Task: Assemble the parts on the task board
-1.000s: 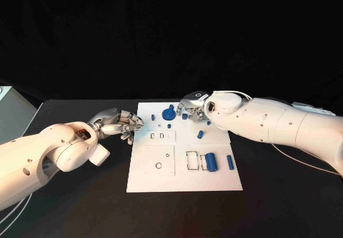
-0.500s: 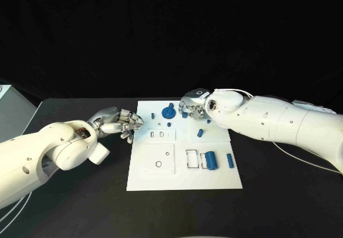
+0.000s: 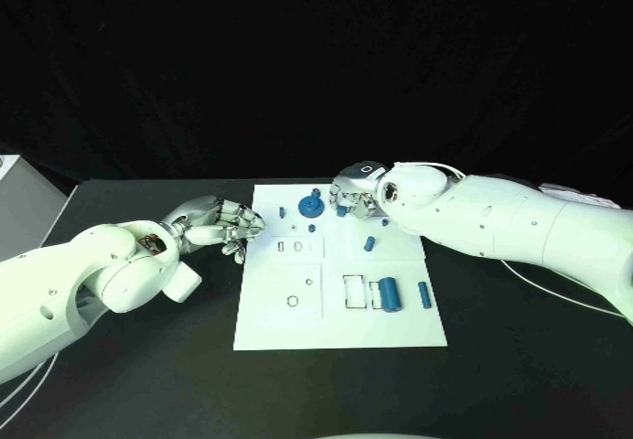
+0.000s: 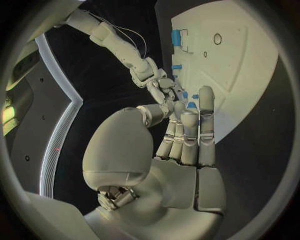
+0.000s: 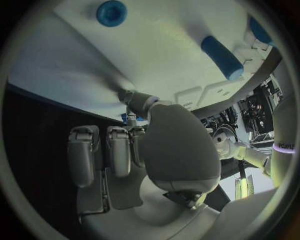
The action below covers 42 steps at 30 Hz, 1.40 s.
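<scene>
**Two hands at the far end of the board**

Head view: The white board (image 3: 340, 274) lies flat in the middle of the black table (image 3: 528, 366). Small blue parts sit on it. A round blue gear (image 3: 309, 207) is near the far edge. A fat blue roller (image 3: 391, 298) lies near the middle, with a thin blue pin (image 3: 423, 296) just beside it. A small blue peg (image 3: 370, 244) lies between the roller and the far edge. The left hand (image 3: 218, 225) is at the left edge of the board, near the far corner. Its fingers (image 3: 245, 229) are curled in, and I see nothing in them. The right hand (image 3: 354, 197) is over the far end of the board, close to the gear. Its fingers are curled down, so I cannot tell here if it holds a part.

Left wrist view: The left hand (image 4: 169, 150) has its fingers (image 4: 189, 130) straight and side by side, with the thumb bent across. It holds nothing. The board (image 4: 237, 65) lies past the fingertips. The right hand (image 4: 164, 90) reaches down to the board there, with small blue parts next to it.

Right wrist view: The right hand (image 5: 144, 150) is close above the board (image 5: 156, 55). Its fingers (image 5: 109, 150) are folded down. The thumb points at the board. I cannot tell if it grips anything. A small round part and a small peg lie on the board beyond.
</scene>
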### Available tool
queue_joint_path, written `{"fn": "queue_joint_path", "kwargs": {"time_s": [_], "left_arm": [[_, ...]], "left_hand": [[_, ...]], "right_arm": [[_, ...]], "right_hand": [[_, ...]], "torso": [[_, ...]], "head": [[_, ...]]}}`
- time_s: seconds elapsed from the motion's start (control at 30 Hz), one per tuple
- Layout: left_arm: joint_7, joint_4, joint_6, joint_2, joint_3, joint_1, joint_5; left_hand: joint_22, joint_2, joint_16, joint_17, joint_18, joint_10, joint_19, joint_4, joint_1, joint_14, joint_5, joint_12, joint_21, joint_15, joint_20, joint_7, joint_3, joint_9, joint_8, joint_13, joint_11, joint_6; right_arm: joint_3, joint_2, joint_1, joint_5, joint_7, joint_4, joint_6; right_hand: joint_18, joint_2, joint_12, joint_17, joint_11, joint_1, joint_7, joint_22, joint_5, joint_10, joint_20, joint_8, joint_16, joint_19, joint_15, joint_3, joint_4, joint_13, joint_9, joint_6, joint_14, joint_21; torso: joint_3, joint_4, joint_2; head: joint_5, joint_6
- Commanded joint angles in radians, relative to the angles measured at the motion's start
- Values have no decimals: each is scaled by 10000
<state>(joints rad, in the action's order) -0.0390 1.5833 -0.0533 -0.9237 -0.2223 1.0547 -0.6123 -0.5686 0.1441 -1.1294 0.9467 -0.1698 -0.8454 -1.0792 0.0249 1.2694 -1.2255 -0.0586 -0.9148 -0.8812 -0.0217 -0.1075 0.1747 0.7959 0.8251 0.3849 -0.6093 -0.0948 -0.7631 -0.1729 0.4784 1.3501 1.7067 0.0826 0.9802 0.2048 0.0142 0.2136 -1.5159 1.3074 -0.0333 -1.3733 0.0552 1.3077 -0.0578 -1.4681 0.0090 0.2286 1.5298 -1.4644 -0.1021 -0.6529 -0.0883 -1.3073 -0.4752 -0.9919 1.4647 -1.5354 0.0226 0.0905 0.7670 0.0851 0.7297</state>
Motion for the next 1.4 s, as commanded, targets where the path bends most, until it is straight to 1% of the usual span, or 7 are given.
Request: {"fn": "queue_joint_path", "kwargs": {"time_s": [0.03, 0.33, 0.7, 0.9, 1.13, 1.23, 1.4], "left_arm": [[49, 26, 178, -2, -5, -2, 48], [41, 2, 188, 9, -5, -2, 20], [57, -27, 160, 16, -5, -4, 14], [68, -23, -61, 37, -4, -48, 13], [89, 104, -679, 87, -3, -296, 137], [144, 163, -1015, 119, -3, -402, 308], [298, 215, -1657, 214, -3, -511, 659]], "left_hand": [[11, -63, 39, -9, -144, 80, 2, 39, -1, 80, 32, 6, 38, -5, -55, 44, 13, -16, -13, 9, -13, 26], [18, -55, 32, -21, -149, 105, -11, -16, 97, 89, 30, -13, 47, 3, -50, 41, 29, -43, 15, 48, -7, 31], [18, -52, 33, -32, -150, 116, -16, -43, 138, 96, 29, -19, 48, 6, -47, 43, 37, -54, 27, 65, -7, 32], [17, -47, 32, -35, -150, 122, -19, -56, 156, 98, 30, -22, 47, 7, -45, 45, 39, -61, 33, 75, -7, 34], [25, -11, 20, -51, -141, 121, -23, 34, 77, 102, 37, -54, 63, -17, -58, 71, -26, -114, 31, 125, -35, 88], [37, 4, -8, -39, -139, 110, -24, 114, 13, 88, 40, -87, 82, -28, -71, 77, -76, -146, 40, 153, -42, 109], [95, 92, -75, -38, -140, 83, -49, 389, -187, 58, 44, -203, 172, -63, -111, 113, -269, -300, -5, 236, -77, 263]], "right_arm": [[-17, -13, -28, 116, 92, -10, 63], [-17, 105, -31, -217, 35, 96, 231], [2, 474, 7, -860, -306, 518, 612], [34, 761, 114, -1150, -585, 1039, 689], [89, 1185, 210, -1595, -959, 1939, 810], [106, 1340, 227, -1832, -1102, 2315, 887], [118, 1588, 239, -2182, -1369, 3024, 971]], "right_hand": [[-75, 16, -65, 2163, 90, 138, 24, 2448, 65, -598, 58, 87, 67, -987, 83, 127, 58, -2247, -69, -112, 949, -63], [-82, -149, -113, 2184, 242, 538, 57, 2469, 84, -642, 94, 236, 79, -996, 139, 555, 616, -2286, -302, -381, 954, -90], [-79, -215, -156, 2184, 256, 643, 51, 2463, 50, -680, 90, 382, 77, -995, 120, 787, 946, -2321, -454, -712, 953, -78], [-81, -178, -168, 2169, 246, 665, 42, 2468, 19, -690, 77, 404, 65, -997, 100, 853, 1011, -2330, -484, -763, 949, -85], [-76, -116, -165, 2167, 244, 689, 53, 2457, -102, -688, 48, 352, 62, -994, 72, 934, 1110, -2328, -494, -701, 948, -65], [-75, -52, -159, 2158, 253, 667, 71, 2454, -665, -682, 22, 296, 53, -993, 65, 1100, 1261, -2324, -542, -664, 945, -58], [-68, 18, -137, 2137, 286, 733, 118, 2436, -1099, -663, 21, 195, 36, -987, 88, 1280, 1437, -2308, -562, -550, 941, -22]], "torso": [[9, 4, -4], [6, -2, -24], [-5, -31, -45], [-25, -73, -87], [-58, -158, -192], [-65, -196, -236], [-95, -224, -327]], "head": [[-6, 31], [-16, 41], [-74, -12], [-102, -81], [-167, -112], [-206, -134], [-315, -139]]}}
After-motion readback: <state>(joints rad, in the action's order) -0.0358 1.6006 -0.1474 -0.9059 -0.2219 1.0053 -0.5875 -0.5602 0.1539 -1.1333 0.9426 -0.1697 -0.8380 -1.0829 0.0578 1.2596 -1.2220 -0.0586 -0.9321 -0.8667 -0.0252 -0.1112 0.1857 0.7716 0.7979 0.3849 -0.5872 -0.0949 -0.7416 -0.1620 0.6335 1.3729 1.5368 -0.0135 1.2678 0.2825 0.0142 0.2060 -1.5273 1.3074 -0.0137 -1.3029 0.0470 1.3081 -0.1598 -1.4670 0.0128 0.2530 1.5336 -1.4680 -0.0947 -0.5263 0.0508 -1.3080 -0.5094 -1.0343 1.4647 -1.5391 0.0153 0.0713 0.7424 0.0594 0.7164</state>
